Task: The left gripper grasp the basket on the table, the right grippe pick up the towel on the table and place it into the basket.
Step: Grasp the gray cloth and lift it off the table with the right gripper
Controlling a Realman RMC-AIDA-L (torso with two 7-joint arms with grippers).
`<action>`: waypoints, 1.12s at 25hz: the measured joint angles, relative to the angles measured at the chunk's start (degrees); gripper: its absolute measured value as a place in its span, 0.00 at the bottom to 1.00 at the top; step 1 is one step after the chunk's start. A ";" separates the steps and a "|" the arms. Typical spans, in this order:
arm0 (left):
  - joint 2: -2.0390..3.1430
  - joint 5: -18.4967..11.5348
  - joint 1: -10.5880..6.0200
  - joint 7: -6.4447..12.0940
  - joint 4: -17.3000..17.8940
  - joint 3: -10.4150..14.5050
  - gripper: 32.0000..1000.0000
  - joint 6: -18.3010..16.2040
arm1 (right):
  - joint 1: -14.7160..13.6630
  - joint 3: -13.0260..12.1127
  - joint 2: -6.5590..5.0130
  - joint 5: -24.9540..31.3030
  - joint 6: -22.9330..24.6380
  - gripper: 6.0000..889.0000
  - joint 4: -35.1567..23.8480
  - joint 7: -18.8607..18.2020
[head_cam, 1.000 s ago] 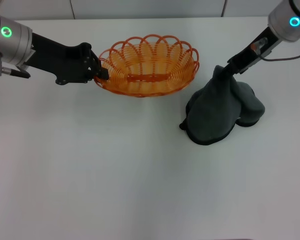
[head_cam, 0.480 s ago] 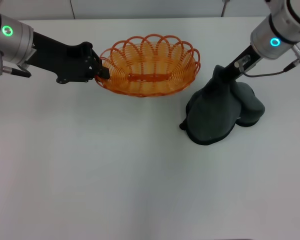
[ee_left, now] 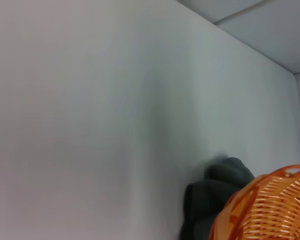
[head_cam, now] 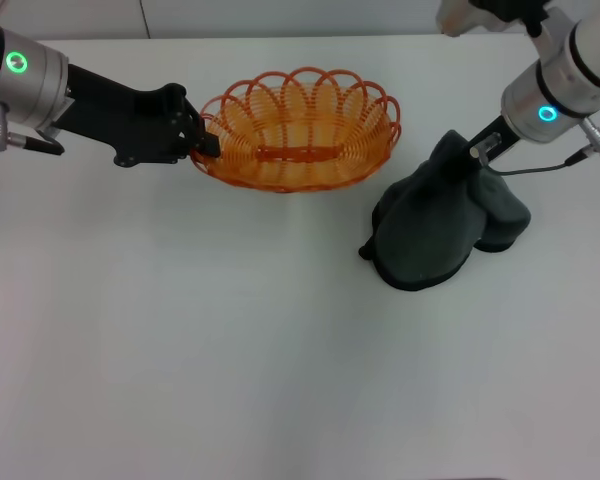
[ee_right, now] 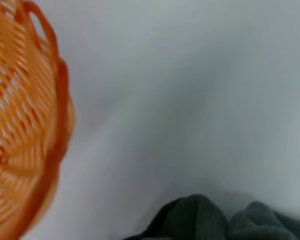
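Observation:
The orange wire basket [head_cam: 296, 130] is held up over the white table [head_cam: 230, 350] at the back centre. My left gripper [head_cam: 202, 143] is shut on the basket's left rim. To the right, the dark grey towel [head_cam: 435, 225] lies in a crumpled heap on the table. My right gripper [head_cam: 460, 152] is at the top of that heap, open, with its fingertips buried in it. In the left wrist view, the basket [ee_left: 265, 210] sits in front of the towel [ee_left: 215, 190]. The right wrist view shows the basket's rim [ee_right: 55, 125] and the towel's top [ee_right: 205, 220].
The table's far edge [head_cam: 280, 38] runs along the top of the head view, with a wall behind it. A thin cable [head_cam: 550, 166] hangs from the right forearm above the towel. Bare tabletop fills the front half of the view.
The right wrist has swung in over the towel and the cloth's peak has shifted slightly to the right. The left gripper and the basket have not moved.

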 joint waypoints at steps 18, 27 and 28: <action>-0.08 -0.36 -0.01 0.21 -0.01 0.00 0.06 -0.48 | -1.25 -1.57 0.92 -0.03 5.18 0.95 2.55 -1.02; -0.13 -0.36 -0.07 0.53 -0.01 0.00 0.06 -0.47 | -1.31 -3.35 1.29 -0.02 6.23 0.95 2.68 -1.06; -0.16 -0.33 -0.07 0.53 -0.01 0.00 0.06 -0.47 | -1.31 -3.62 1.29 -0.03 6.24 0.95 2.68 -1.06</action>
